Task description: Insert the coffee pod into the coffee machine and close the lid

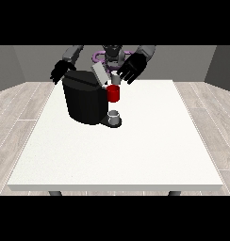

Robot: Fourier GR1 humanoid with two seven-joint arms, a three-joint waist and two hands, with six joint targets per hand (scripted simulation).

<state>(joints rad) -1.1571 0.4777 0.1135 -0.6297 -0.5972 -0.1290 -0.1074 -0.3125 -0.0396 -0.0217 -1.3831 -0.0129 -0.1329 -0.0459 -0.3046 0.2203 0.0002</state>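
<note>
On my white tabletop [135, 150] the coffee machine [86, 101] lid [100, 74] stands raised; the view's-right hand [132, 68] still holds the pod; inserting it and closing remain.

Coffee machine [86, 101] bulks over tabletop [135, 150] far-left part, near far edge. Raised lid [100, 74] juts above it, tilted. Cup [114, 116] on drip base blocks low front nook. Hand at view's right [131, 69] hovers just beside lid; hand at view's left [62, 71] behind machine's far corner. Near edge, right edge, both near corners: open passage.
</note>
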